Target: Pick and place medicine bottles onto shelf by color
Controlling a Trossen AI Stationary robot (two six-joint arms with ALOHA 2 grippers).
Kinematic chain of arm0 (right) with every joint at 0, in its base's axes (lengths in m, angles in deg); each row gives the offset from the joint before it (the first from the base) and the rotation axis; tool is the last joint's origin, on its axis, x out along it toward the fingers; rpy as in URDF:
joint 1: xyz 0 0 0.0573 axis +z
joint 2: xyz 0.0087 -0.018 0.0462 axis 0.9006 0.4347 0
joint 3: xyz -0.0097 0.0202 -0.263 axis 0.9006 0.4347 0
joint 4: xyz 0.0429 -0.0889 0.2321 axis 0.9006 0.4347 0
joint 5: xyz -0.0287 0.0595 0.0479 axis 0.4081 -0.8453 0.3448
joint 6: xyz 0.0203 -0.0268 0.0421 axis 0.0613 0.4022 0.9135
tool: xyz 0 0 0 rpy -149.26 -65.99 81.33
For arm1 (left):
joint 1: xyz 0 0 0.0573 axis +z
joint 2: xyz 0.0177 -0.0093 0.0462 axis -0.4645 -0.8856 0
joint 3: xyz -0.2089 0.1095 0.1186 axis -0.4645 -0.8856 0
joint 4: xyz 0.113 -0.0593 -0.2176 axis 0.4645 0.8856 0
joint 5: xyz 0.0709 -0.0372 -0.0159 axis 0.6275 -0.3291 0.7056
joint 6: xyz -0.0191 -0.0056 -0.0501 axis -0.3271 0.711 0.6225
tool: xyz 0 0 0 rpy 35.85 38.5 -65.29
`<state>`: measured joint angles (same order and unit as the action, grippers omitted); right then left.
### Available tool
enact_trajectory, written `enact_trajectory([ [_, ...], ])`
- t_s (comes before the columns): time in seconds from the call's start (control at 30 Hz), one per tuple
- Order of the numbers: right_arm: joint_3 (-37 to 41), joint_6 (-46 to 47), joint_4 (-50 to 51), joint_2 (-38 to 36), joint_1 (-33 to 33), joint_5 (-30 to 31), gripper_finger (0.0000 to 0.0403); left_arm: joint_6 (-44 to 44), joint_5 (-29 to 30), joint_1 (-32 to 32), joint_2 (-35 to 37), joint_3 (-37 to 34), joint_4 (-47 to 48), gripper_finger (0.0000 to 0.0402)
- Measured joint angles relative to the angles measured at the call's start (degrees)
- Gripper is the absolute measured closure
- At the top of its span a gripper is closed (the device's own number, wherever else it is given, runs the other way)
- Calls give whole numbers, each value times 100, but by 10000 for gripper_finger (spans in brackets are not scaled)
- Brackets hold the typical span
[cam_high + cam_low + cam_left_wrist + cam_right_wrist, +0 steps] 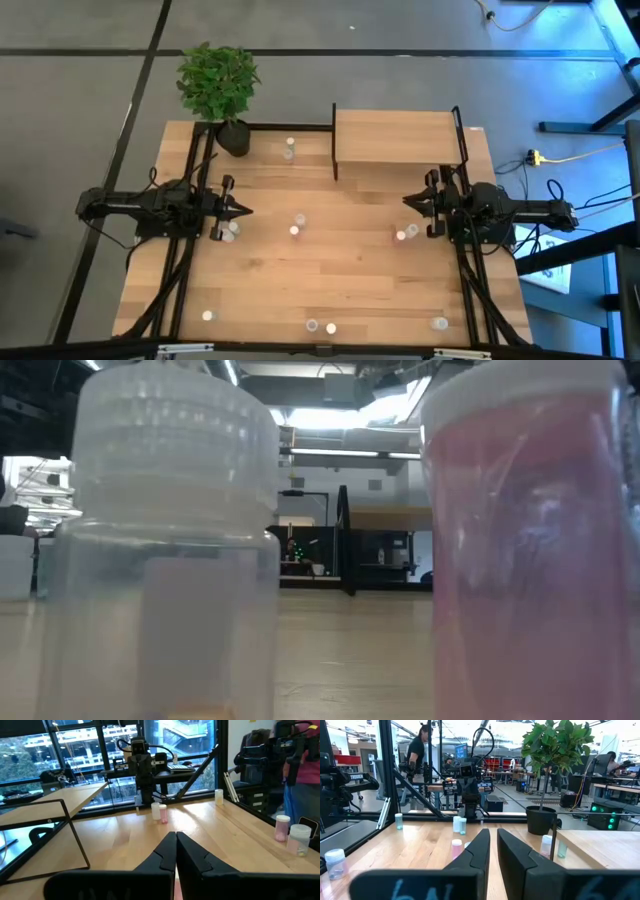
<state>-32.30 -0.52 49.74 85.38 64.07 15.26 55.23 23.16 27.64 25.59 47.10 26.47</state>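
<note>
Left pincer (243, 210): at the left side of the surface (350, 270), well above the wood, fingers pressed together, clenched on nothing; in its own wrist view (176, 842) the two dark tips meet at a point. Right pincer (408, 202): at the right side, just in front of the shelf (395, 136), fingers nearly together with a narrow gap visible in its wrist view (493, 845), grasping nothing. Shelf: light-wood platform on black posts at the far right of the surface, top bare. Bottles: scattered singly and in pairs across the surface, none on the shelf; one pair (289, 150) far, left of the shelf; two (297, 224) near the middle; a pair (230, 230) just beside the left pincer; a white-capped pair (406, 233) just beside the right pincer; several along the near edge (320, 326). Two more (170, 550) stand close against the low camera, one clear, one pink (530, 550). Potted plant (218, 85): far left corner.
</note>
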Motion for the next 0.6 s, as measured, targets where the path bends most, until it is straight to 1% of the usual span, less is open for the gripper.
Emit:
enact_trajectory([
  [0.33, 0, -11, -15, -2, 0, 0, 363, 2, -1, 0, -1, 1, 0, 401],
  [0.47, 0, -173, -78, -2, -11, 2, 363, -64, 5, 0, -1, 1, 0, 401],
  [0.6, 0, 154, -74, -2, -11, 1, 363, -210, 32, 0, 0, 0, 0, 401],
])
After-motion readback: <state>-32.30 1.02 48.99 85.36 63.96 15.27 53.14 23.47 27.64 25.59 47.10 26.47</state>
